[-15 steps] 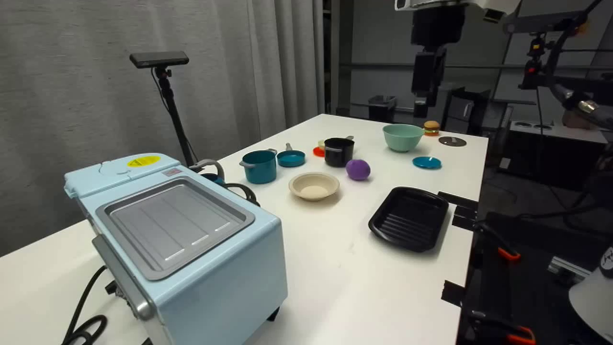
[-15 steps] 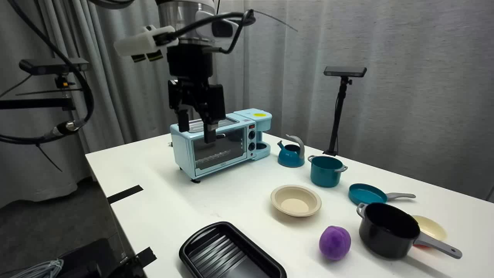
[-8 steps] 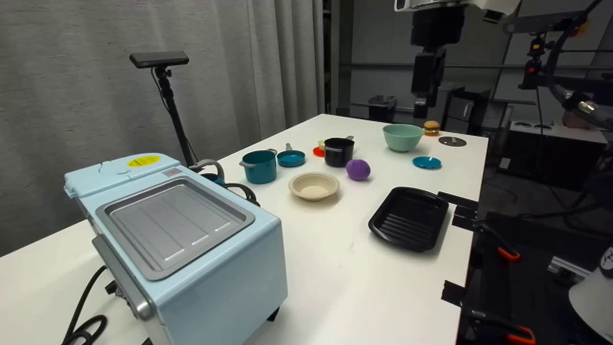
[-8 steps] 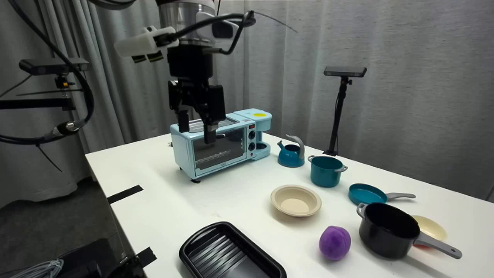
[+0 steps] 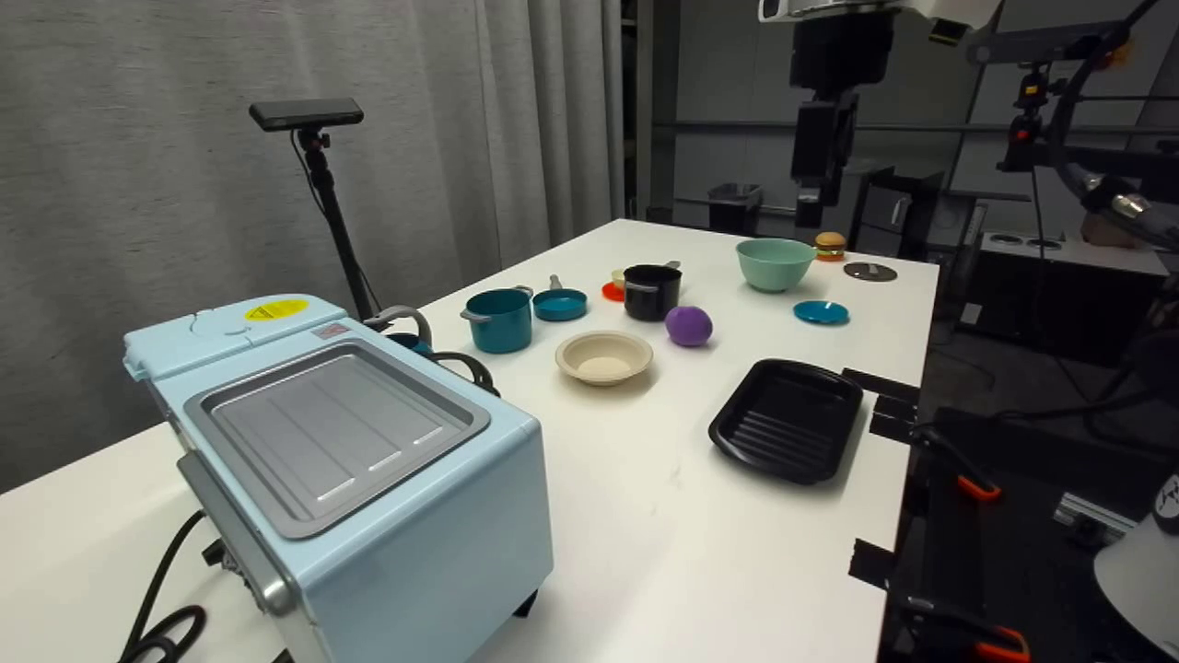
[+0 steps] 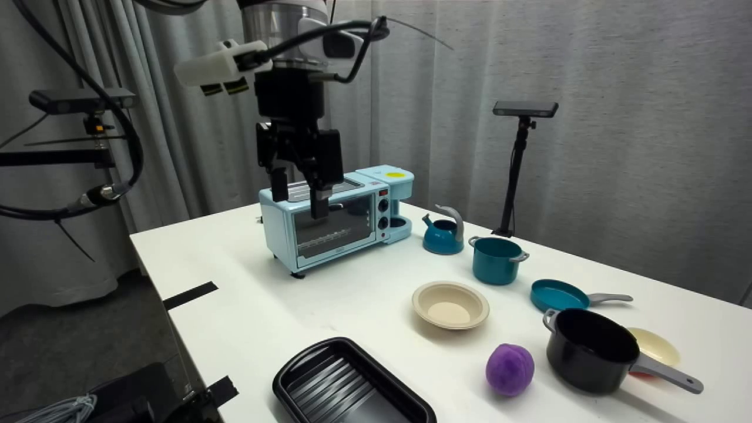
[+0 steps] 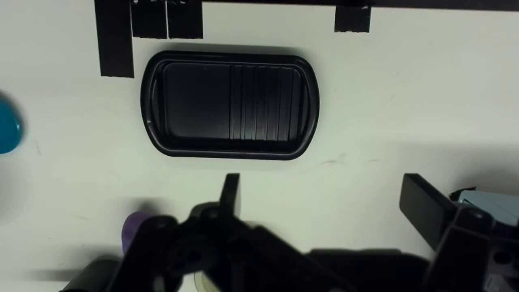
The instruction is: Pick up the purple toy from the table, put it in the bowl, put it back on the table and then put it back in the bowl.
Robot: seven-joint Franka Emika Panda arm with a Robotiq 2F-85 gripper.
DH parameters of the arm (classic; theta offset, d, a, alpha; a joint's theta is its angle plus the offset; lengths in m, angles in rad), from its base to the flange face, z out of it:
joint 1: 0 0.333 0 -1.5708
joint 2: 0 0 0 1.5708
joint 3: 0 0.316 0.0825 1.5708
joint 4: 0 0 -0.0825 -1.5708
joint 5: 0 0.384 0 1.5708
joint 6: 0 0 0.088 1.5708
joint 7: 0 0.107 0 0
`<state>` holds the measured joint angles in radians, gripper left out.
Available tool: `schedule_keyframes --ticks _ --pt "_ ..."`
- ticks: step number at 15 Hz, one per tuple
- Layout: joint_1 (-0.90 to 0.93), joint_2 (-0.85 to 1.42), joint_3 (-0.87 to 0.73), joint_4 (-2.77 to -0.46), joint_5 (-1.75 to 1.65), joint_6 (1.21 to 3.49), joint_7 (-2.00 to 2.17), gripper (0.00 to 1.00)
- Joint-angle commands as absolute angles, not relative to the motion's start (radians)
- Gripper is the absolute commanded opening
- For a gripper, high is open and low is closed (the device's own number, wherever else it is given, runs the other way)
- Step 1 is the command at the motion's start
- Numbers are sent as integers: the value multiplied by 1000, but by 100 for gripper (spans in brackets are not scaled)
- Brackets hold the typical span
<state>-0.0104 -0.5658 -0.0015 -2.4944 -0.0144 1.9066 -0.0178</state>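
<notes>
Purple toy [image 6: 510, 369] on the table [image 6: 352, 299], nothing just moved

Left to right in an exterior view, we see the gripper [image 6: 299, 202] high above the table, spread wide and holding nothing. Next comes the black tray [image 6: 349, 385], then the empty beige bowl [image 6: 450, 308], at about four o'clock from the gripper. Our toy lies at half past four from the bowl, apart from it; the black pot [image 6: 587, 361] is just beside the toy at three o'clock. Over the last second we spot no change, so we judge the pick still ahead.
</notes>
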Motion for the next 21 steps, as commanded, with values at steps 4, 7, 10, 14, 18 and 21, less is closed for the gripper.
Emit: schedule_keyframes --ticks 4,7,10,14,18,21 --pt "-8 -565 -4 -2493 -15 1904 -17 100" --pt "-8 -565 -4 -2493 -15 1904 -17 100" --pt "-8 -565 -4 -2493 -15 1904 -17 100" --pt "-12 -527 -14 -2459 -12 1919 -21 100" --pt "-24 -421 -35 -2375 -15 1961 -31 100" --pt "-28 -312 -47 -2309 -14 2013 -33 100"
